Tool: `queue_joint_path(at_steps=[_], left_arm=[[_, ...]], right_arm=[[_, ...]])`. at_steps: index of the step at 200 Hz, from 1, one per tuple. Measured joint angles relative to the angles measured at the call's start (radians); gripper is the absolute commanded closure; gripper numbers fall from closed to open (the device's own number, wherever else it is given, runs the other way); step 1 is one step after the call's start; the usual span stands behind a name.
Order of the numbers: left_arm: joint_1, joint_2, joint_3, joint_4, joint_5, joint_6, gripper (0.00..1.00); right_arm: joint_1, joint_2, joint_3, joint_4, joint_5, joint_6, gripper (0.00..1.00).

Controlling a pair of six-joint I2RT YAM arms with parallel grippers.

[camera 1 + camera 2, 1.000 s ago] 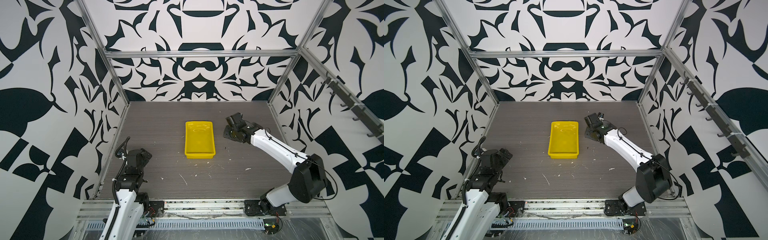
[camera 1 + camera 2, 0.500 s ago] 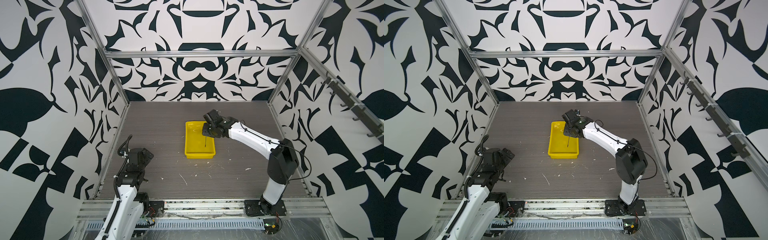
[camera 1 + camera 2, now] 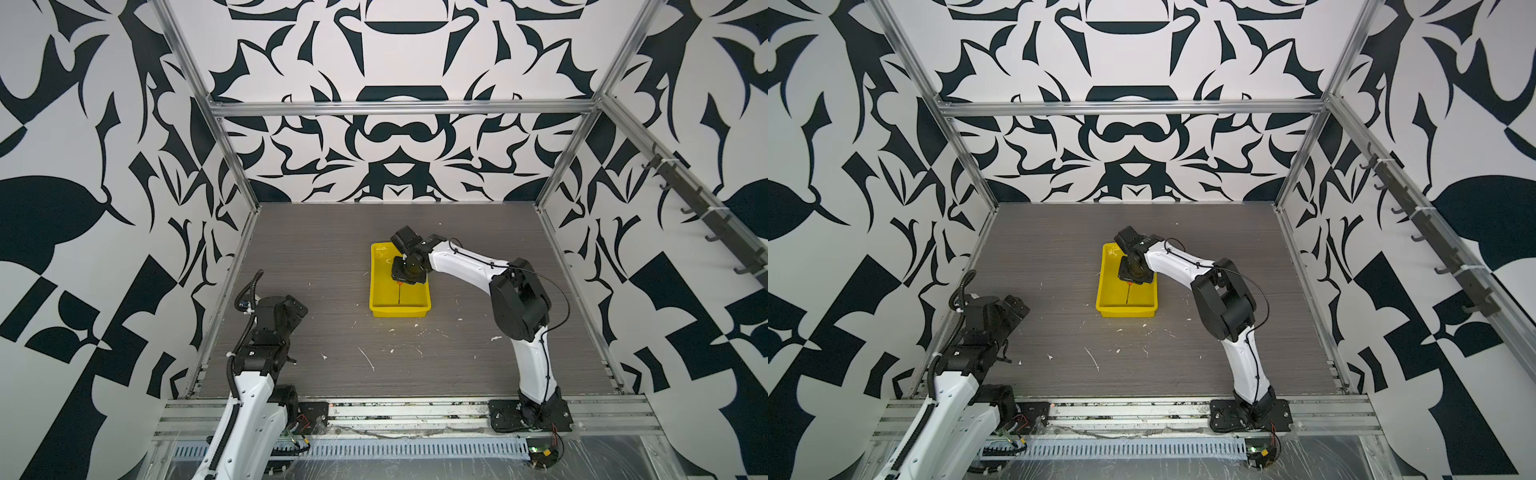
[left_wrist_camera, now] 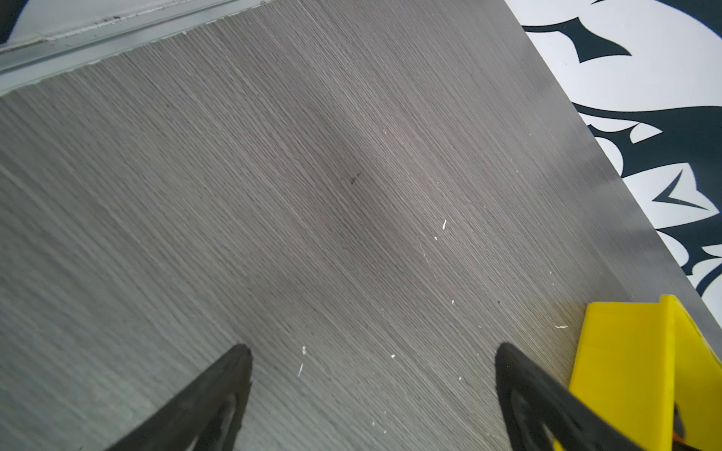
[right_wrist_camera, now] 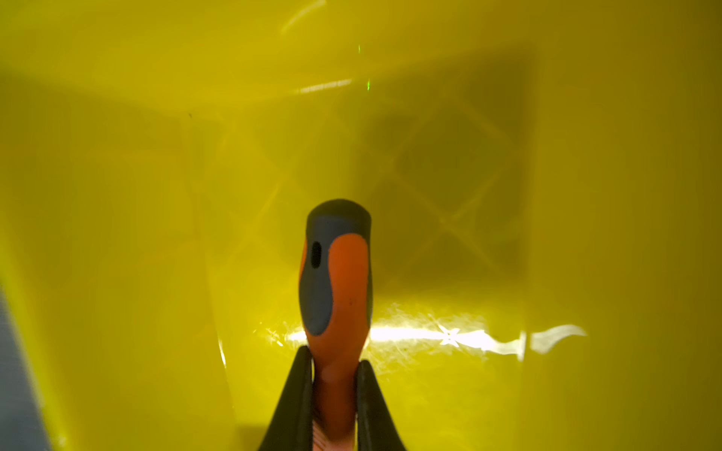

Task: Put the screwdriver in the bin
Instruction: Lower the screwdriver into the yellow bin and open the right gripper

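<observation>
The screwdriver [image 5: 336,289] I am watching has an orange handle with a grey-blue inlay and a dark cap. The right tool [image 5: 336,357] pinches its neck and holds it inside the bin [image 3: 399,311]. In both top views its thin dark shaft runs toward the bin's near wall. I cannot tell whether it touches the bottom. The bin is shallow, rectangular, bright yellow and glossy, and it sits upright mid-way across the bench [image 3: 311,353].

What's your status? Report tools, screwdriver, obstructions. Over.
Right tool shut on screwdriver handle, over bin floor, not yet released. Left tool open over table, apart from bin. Nothing in the way.
</observation>
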Motion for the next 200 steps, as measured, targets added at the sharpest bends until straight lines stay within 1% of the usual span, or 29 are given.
queue_joint_path(at_steps=[30,65,117,139,168,200], left_arm=[[0.0,0.0,0.0,0.0,0.001,0.0,0.0],[0.0,0.014,0.0,0.0,0.0,0.0,0.0],[0.0,0.017,0.0,0.0,-0.001,-0.001,0.0],[0.0,0.019,0.0,0.0,-0.001,-0.003,0.0],[0.0,0.019,0.0,0.0,-0.002,-0.005,0.0],[0.0,0.019,0.0,0.0,-0.001,-0.005,0.0]], right_arm=[[0.0,0.034,0.006,0.0,-0.039,0.018,1.0],[-0.006,0.051,0.027,-0.003,-0.045,0.02,1.0],[-0.03,0.077,0.045,0.012,-0.134,0.043,1.0],[-0.031,0.077,0.045,0.019,-0.138,0.043,1.0],[-0.031,0.077,0.046,0.019,-0.135,0.043,0.96],[-0.031,0.077,0.05,0.016,-0.128,0.043,0.96]])
